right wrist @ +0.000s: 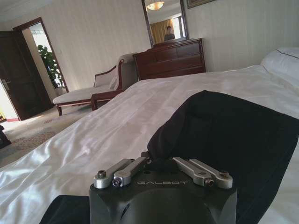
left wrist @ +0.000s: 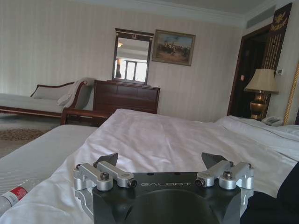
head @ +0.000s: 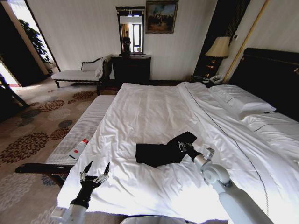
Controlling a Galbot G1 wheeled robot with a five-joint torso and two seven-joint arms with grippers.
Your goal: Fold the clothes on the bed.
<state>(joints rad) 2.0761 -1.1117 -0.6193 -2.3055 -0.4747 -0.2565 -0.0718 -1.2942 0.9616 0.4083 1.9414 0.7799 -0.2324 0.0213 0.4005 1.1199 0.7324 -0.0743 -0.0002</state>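
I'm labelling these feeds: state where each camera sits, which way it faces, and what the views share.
Head view: high on the robot, looking down the bed at the clothes; both arms show, left gripper open, right gripper at the clothes.
Left wrist view: low over the bed, facing the dresser; its own open fingers show.
Right wrist view: just above the clothes, fingers closed into them.
Shared: bed, dresser, chaise.

Clothes [head: 161, 151] on bed [head: 154, 112], bench [head: 86, 126] at its left.
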